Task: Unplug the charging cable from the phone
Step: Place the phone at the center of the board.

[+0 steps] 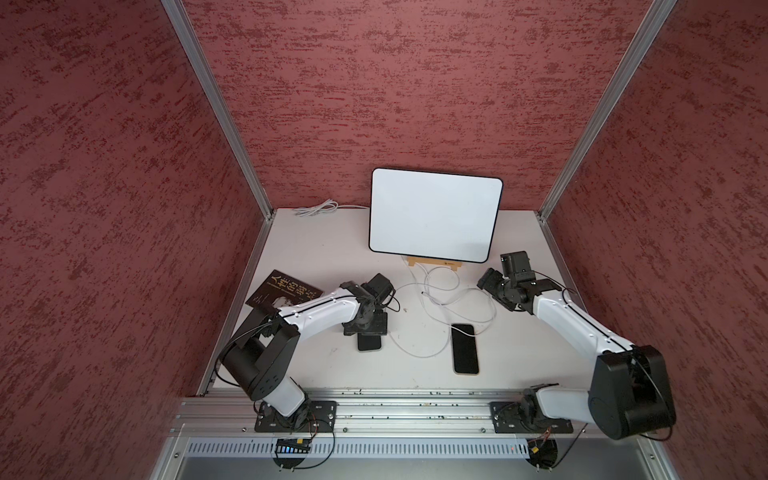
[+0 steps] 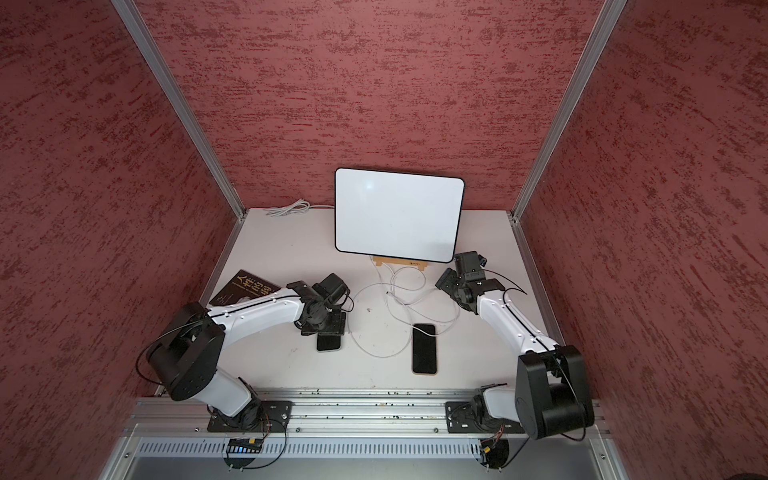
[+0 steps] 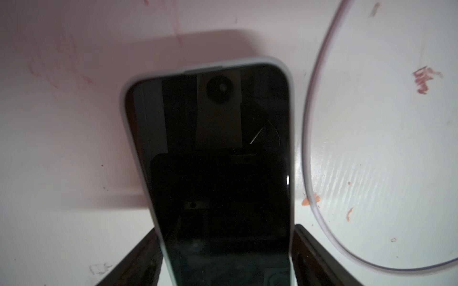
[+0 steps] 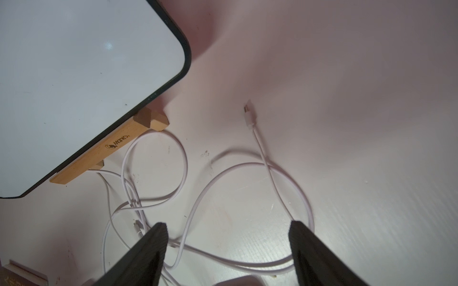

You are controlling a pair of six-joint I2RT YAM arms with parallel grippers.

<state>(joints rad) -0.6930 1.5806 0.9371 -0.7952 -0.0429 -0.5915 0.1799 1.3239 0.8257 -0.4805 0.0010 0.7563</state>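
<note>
My left gripper [image 3: 225, 228] sits low, jaws spread wide either side of the phone [image 3: 213, 148], which they hold tilted up off the table [image 1: 316, 257]. The right gripper [image 4: 228, 223] hangs wide apart and empty over the white cord [image 4: 259, 146]; one bare plug [image 4: 248, 114] lies loose, well apart from that phone. The phone's port end is hidden — so I'd check there first; if a plug sits in it, pin the phone, grasp the plug body — not the cord — and draw straight out.
</note>
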